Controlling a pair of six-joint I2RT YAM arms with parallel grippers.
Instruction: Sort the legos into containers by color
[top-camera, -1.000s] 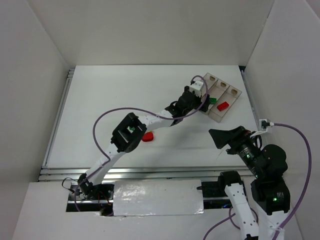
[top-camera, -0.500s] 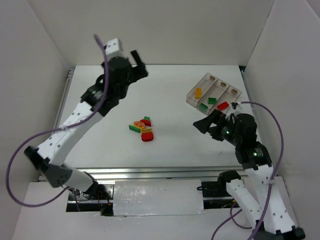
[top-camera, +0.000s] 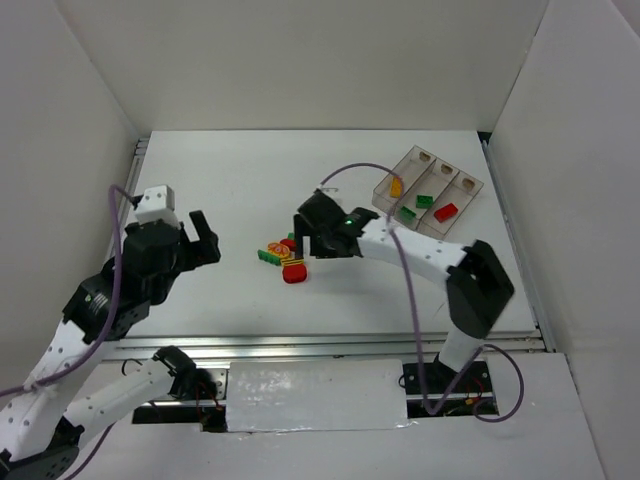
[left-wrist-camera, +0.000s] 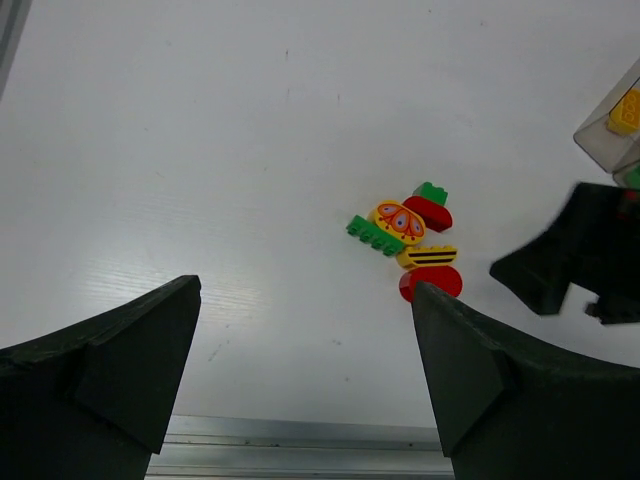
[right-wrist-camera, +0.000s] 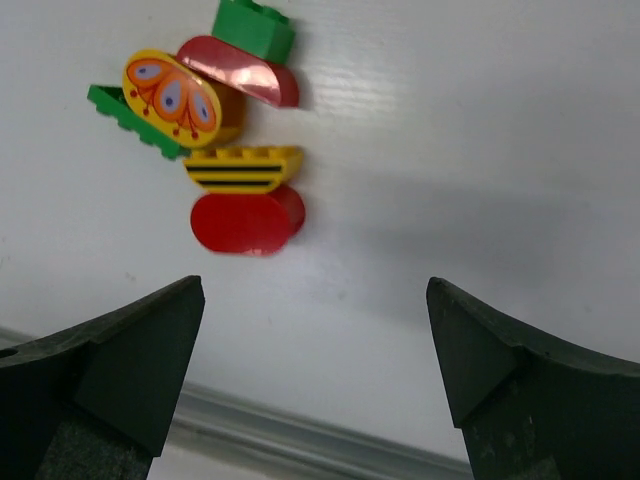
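A cluster of several loose legos lies mid-table: red, green and yellow pieces touching each other. In the right wrist view I see a green brick, a red rounded one, an orange oval, a green plate, a striped yellow piece and a red oval. The clear three-compartment tray at back right holds a yellow brick, two green ones and a red one. My right gripper is open and empty just right of the cluster. My left gripper is open and empty, well left of it.
White walls enclose the table on three sides. A metal rail runs along the near edge and another along the left edge. In the left wrist view the right gripper shows dark beside the cluster, with the tray corner behind.
My left arm has left the tray, swung over the far left and ended up high at the near left. My right arm has reached from the right side across to the cluster.
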